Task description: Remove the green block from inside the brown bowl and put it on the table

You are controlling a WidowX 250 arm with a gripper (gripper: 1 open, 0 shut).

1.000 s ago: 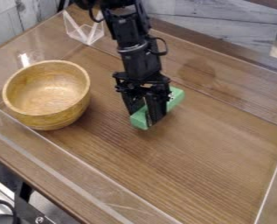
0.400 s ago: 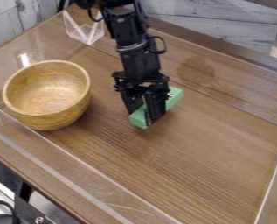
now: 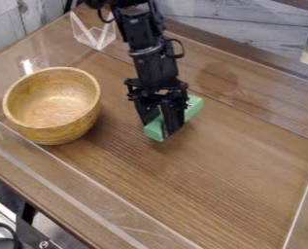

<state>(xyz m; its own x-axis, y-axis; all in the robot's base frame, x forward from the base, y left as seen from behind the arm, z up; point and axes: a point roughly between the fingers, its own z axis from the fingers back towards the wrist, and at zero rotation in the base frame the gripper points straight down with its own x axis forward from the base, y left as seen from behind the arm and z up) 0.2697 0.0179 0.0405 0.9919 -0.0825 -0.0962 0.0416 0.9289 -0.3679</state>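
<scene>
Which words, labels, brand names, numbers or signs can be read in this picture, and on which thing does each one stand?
None: no readable text on the green block, the brown bowl, the table or the gripper.

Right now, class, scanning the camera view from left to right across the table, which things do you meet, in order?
Brown bowl → gripper, shut on the green block at the table's middle → bare table out to the right edge.
</scene>
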